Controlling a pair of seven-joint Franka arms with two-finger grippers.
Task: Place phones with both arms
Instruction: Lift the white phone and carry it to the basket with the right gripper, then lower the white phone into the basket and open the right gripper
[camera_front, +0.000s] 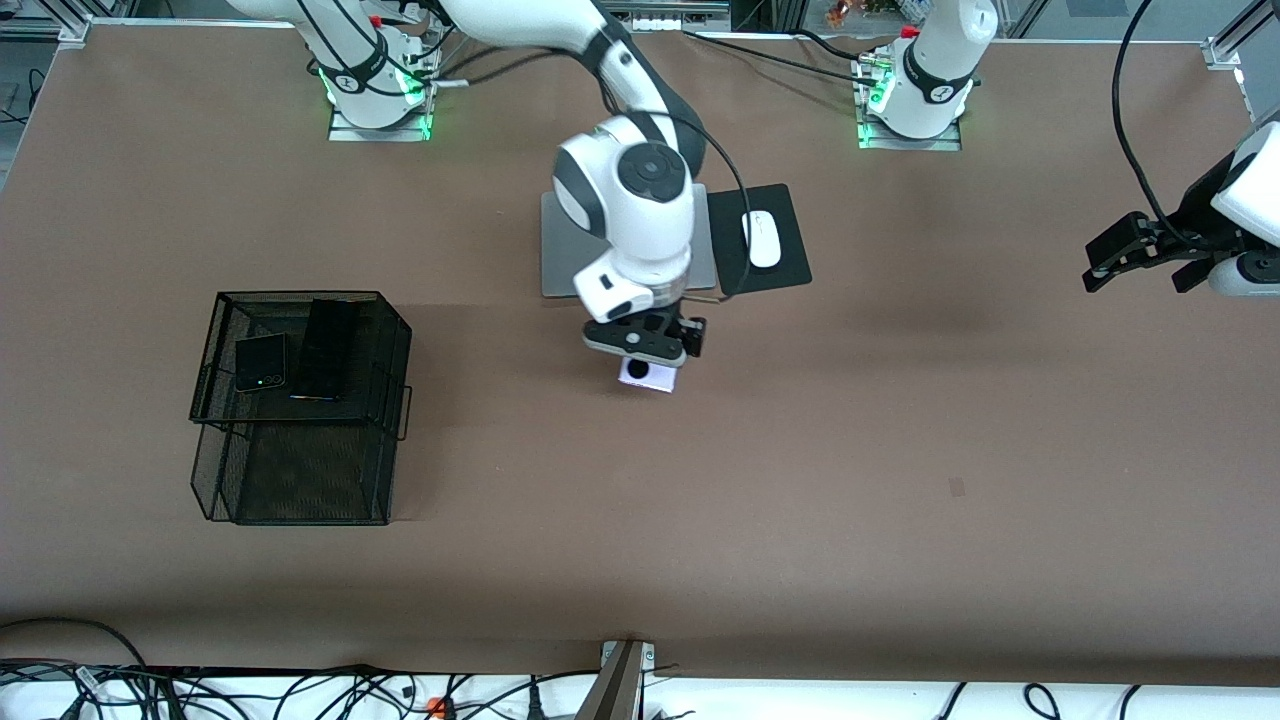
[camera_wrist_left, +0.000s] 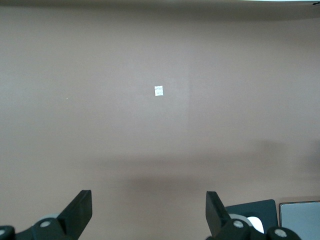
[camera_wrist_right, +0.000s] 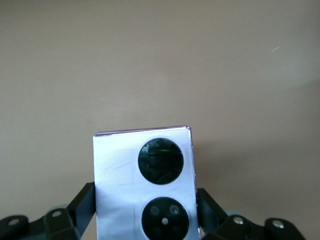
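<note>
Right gripper (camera_front: 648, 362) clamps lilac-white flip phone (camera_wrist_right: 144, 185) mid-counter, mesh basket (camera_front: 210, 335) well toward right arm's end; left gripper (camera_front: 1140, 262) waits, jaws apart.

A mesh basket (camera_front: 300, 440) sits toward the right arm's end of the table (camera_front: 900, 450); on its upper tier lie a small flip phone (camera_front: 261, 362) and, just beside it, a slab phone (camera_front: 327, 348). Mid-table, a laptop (camera_front: 560, 250) lies beside a mouse pad (camera_front: 770, 240) bearing a mouse (camera_front: 763, 238). Another flip phone (camera_front: 648, 375) is nearer the front camera than the laptop.
</note>
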